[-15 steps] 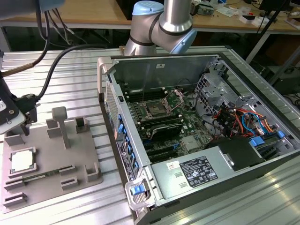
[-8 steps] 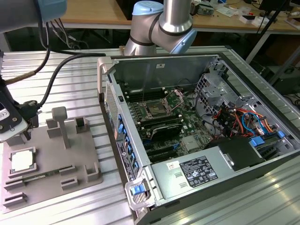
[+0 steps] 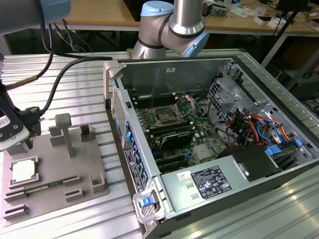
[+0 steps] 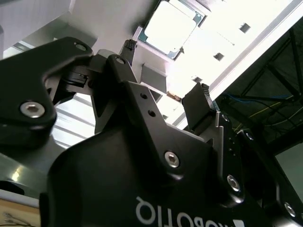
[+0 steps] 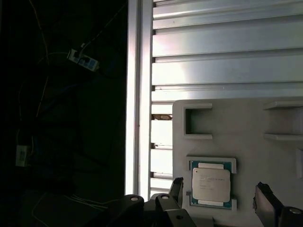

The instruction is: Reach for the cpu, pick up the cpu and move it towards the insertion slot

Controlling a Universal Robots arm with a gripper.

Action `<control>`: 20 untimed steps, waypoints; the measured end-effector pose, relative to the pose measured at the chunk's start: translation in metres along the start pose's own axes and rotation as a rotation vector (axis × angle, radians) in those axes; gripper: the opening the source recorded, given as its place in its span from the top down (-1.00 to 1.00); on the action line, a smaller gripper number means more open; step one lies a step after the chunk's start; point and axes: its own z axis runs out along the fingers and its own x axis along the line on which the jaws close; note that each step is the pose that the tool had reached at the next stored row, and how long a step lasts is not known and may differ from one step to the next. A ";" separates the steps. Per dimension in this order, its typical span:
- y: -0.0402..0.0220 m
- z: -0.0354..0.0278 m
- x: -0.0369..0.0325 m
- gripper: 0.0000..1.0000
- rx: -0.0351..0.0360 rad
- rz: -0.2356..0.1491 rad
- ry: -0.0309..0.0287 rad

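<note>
The cpu (image 3: 24, 171) lies flat in a recess of the grey tray (image 3: 79, 159) at the exterior view's left, silvery top up. My gripper (image 3: 22, 146) hangs just above and behind it, open, with nothing between its fingers. In both wrist views the cpu (image 5: 210, 183) (image 4: 169, 28) sits between the lines of the two black fingertips (image 5: 176, 187) (image 4: 201, 94), which stand apart on either side and clear of it. The insertion slot (image 3: 164, 117) is a metal-framed socket with a dark centre on the motherboard inside the open computer case.
The tray carries upright grey posts (image 3: 65, 132) and several small bracket recesses. The open computer case (image 3: 169, 69) with raised walls, cables and drive cages stands to the exterior view's right. A thick black cable (image 3: 65, 74) trails from the arm over the slatted aluminium table (image 3: 75, 74).
</note>
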 end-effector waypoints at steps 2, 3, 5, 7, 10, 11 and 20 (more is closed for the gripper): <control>0.0000 0.0004 0.0000 -0.36 0.0000 0.000 -0.0001; -0.0001 0.0006 0.0000 -0.36 0.0000 0.000 -0.0001; -0.0007 0.0016 0.0000 -0.36 0.0000 0.000 0.0000; -0.0022 0.0038 0.0000 -0.36 -0.0001 0.000 -0.0002; -0.0043 0.0075 0.0001 -0.36 0.0001 0.000 0.0001; -0.0052 0.0091 0.0002 -0.36 0.0001 0.000 0.0000; -0.0101 0.0280 0.0002 -0.36 0.0082 -0.011 0.0007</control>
